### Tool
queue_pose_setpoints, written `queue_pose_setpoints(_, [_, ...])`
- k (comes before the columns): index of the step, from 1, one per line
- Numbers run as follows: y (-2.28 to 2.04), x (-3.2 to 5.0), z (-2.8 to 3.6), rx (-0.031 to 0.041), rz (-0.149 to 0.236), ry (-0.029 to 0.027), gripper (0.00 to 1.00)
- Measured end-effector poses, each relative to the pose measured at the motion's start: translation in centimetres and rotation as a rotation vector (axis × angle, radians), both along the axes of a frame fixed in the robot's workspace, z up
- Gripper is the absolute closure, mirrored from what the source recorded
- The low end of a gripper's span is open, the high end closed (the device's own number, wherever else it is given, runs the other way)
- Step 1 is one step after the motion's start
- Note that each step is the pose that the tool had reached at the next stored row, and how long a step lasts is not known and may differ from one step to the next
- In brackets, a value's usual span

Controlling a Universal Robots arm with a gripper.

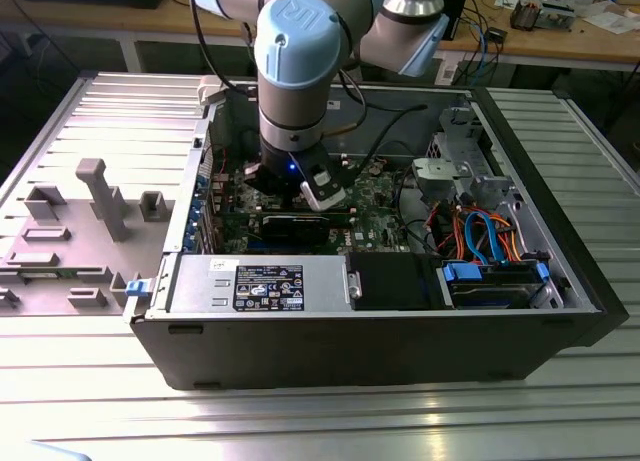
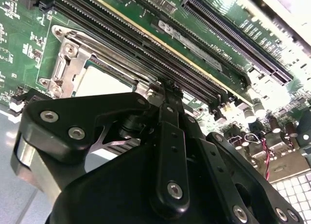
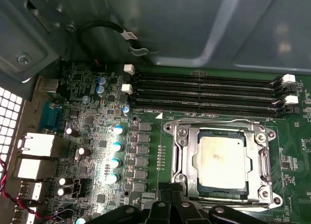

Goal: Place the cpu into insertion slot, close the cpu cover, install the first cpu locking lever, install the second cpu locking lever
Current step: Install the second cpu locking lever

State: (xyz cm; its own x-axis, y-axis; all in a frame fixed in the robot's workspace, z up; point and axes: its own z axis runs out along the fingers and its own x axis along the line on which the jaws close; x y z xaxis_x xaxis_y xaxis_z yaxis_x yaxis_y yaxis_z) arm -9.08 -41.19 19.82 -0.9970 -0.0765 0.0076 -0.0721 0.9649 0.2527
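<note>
The cpu (image 3: 222, 158) lies seated under the cpu cover (image 3: 265, 161). It looks light, stiff and fragile; hold only its edges. The gripper (image 2: 167, 88) is shut on nothing.

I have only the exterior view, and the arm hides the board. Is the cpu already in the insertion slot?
Observer: Yes. In the first wrist view the cpu sits inside the insertion slot, silvery top up.
Operator: Is the cpu cover down over it?
Observer: The cpu cover lies flat around the chip, which shows through its window.
Operator: Where is the end effector?
Observer: In the second wrist view the end effector is low beside the socket, next to the long memory slots.
</note>
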Motion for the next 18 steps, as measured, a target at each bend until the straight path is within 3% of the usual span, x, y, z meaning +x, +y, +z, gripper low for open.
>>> queue_pose_setpoints(1, [0.0,-0.01,0.0,-0.0004,0.0,0.0,0.89])
queue_pose_setpoints(3, [0.0,-0.05,0.02,-0.01,0.0,-0.0001,0.89])
queue_pose_setpoints(4, [0.0,-0.11,0.12,-0.0111,-0.001,0.0001,0.89])
queue_pose_setpoints(6, [0.02,-0.19,0.37,-0.0104,-0.001,-0.0003,0.89])
queue_pose_setpoints(13, [0.02,-0.29,2.34,-0.0114,-0.003,-0.0001,0.89])
queue_pose_setpoints(18, [0.02,-0.29,2.45,-0.0111,-0.005,-0.0001,0.89])
